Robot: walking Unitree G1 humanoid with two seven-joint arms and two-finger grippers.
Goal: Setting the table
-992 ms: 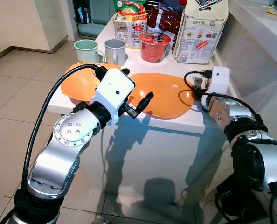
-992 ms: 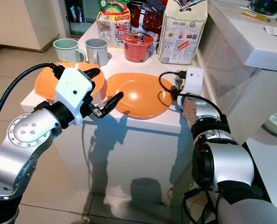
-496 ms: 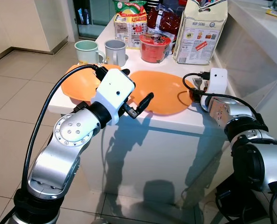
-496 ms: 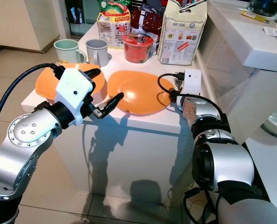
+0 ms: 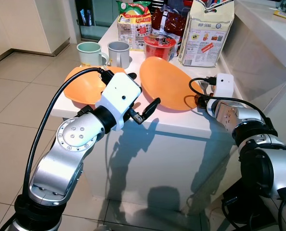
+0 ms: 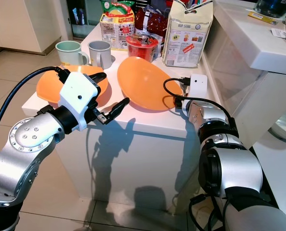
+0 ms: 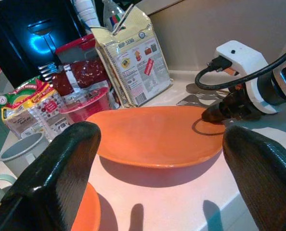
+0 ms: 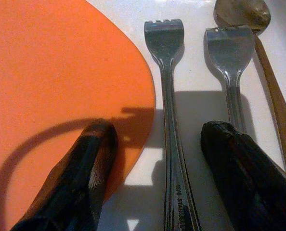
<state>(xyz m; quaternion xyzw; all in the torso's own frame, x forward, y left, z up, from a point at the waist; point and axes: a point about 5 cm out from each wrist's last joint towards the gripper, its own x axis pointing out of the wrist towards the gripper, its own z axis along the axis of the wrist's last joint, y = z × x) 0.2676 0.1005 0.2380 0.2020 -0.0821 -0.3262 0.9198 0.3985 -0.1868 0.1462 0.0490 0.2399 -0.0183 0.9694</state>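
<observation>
Right end effector (image 8: 157,183), fingers spread wide, holds nothing; one finger lies on the orange plate (image 5: 164,84), the other beside a fork (image 8: 169,120) just at plate's 3 o'clock on the bench (image 5: 181,126). Advise centring on fork handle before closing. Change: plate, flat a second ago, now tilted up. Left end effector (image 5: 142,96) open, empty, hovering at bench's front edge.

The orange plate (image 5: 166,83) I touch with my right hand (image 5: 201,101) no longer lies flat on the counter (image 5: 181,122). Its far side has tipped up and it now stands tilted, nearer the red cup (image 5: 160,47) behind it.
</observation>
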